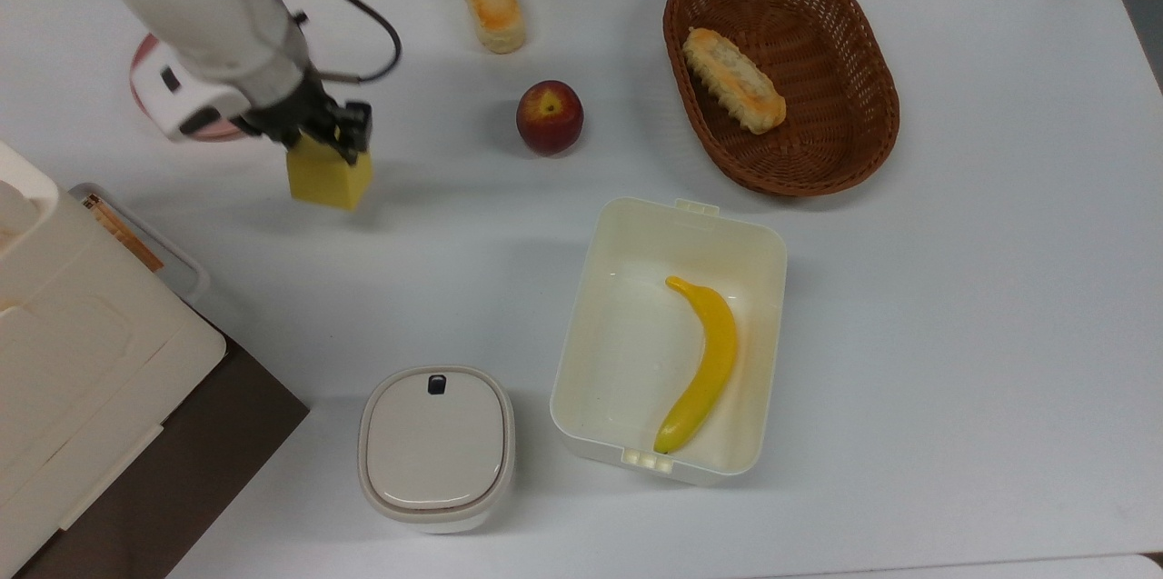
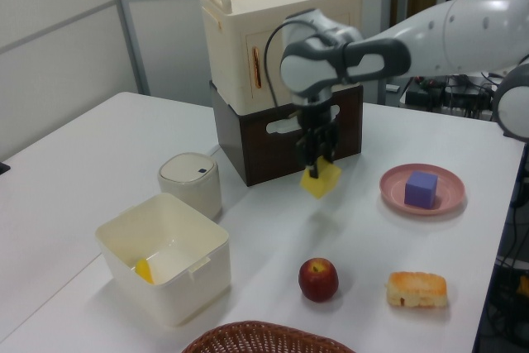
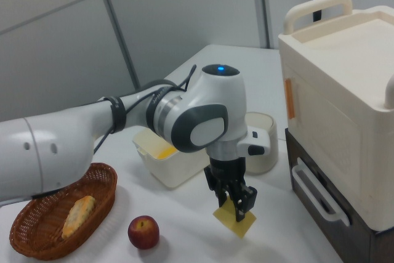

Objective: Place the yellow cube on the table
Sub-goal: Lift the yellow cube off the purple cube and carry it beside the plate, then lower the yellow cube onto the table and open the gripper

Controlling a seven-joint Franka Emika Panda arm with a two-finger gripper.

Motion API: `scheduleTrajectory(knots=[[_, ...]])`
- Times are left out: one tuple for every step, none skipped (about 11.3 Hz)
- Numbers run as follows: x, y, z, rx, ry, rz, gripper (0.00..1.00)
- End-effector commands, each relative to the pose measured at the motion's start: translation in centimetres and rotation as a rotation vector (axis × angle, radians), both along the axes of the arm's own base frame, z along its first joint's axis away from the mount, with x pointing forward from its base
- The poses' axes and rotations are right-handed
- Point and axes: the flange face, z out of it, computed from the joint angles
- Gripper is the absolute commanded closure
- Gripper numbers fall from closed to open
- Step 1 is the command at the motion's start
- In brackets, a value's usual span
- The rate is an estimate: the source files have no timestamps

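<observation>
— One yellow cube (image 1: 328,176), and where was it?

— Pinched by its top edge between the two fingers of the hand (image 1: 332,135), which were closed on it. It hung tilted above the white desk (image 1: 954,288), not touching it; in the left view a gap showed between the cube (image 2: 320,180) and the desk (image 2: 74,171).

— Whereabouts over the desk?

— In the top view it sat between the pink plate (image 1: 138,79), largely hidden behind the arm, and the peach (image 1: 549,116). In the left view the plate (image 2: 422,189) was well apart on the left view's right, with the purple cube (image 2: 421,188) standing on it.

— What else lay around?

— A bread roll (image 1: 493,6) beyond the peach, a wicker basket (image 1: 872,115) holding another roll (image 1: 733,79), and a cream open box (image 1: 627,343) with a banana (image 1: 705,364) inside. Beside that box stood a small lidded container (image 1: 436,445). In the right view the hand (image 3: 236,208) hung near the cream case (image 3: 345,115) stacked on a dark brown box (image 3: 332,214).
</observation>
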Motion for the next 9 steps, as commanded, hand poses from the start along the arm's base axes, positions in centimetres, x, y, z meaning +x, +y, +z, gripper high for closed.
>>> scheduleTrajectory(knots=[[2.5,2.8,-3.5,-0.013,-0.063,-0.041,0.64],[2.8,3.5,-3.7,-0.018,-0.077,-0.044,0.42],[2.8,4.3,-3.8,-0.031,-0.073,-0.045,0.04],[2.9,4.3,-3.4,-0.033,-0.076,-0.064,0.00],[2.8,4.3,-2.2,-0.034,-0.088,-0.066,0.00],[2.5,4.3,0.5,-0.037,-0.126,-0.067,0.00],[1.9,4.2,3.2,-0.041,-0.160,-0.070,0.00],[1.2,4.4,5.9,-0.043,-0.184,-0.067,0.00],[0.7,4.8,7.8,-0.046,-0.199,-0.060,0.00]])
